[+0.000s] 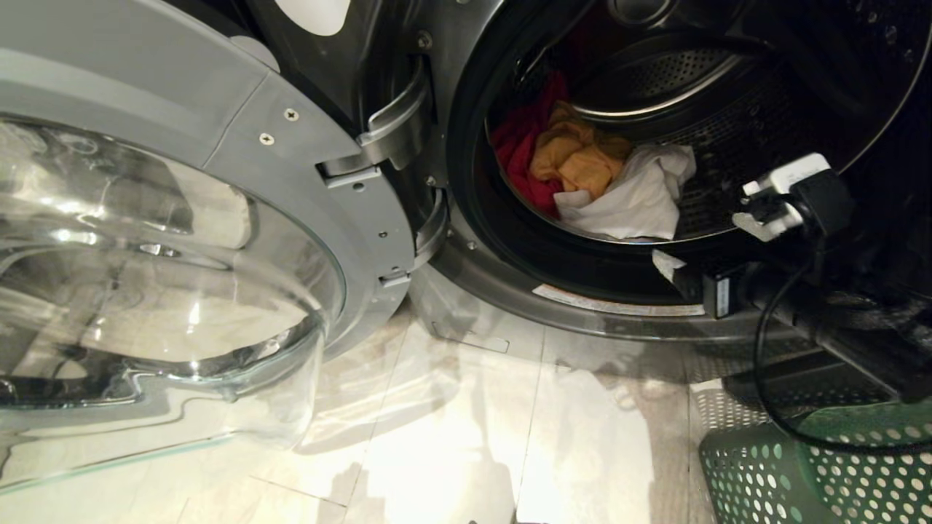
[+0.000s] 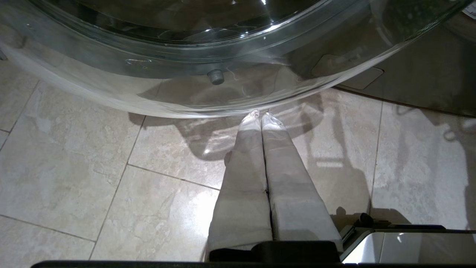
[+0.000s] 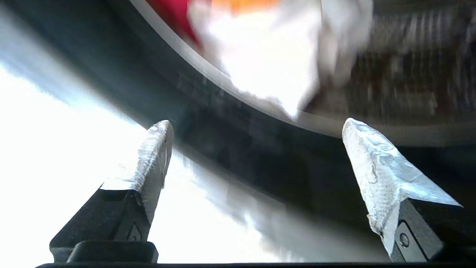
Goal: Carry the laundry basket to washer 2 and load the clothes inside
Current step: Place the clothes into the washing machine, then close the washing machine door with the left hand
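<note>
Tiled floor (image 1: 451, 437) | clothes (image 1: 597, 182) behind drum rim | right gripper (image 3: 256, 126) fingers apart | left gripper (image 2: 260, 117) fingers together

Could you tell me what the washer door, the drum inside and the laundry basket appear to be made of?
The washer door looks like a clear glass or plastic bowl, going by its reflections, set in a matte grey ring that could be metal or plastic. The drum appears to be perforated, shiny metal, probably steel. The laundry basket looks like moulded green plastic with a dull finish and rows of round holes.
</note>
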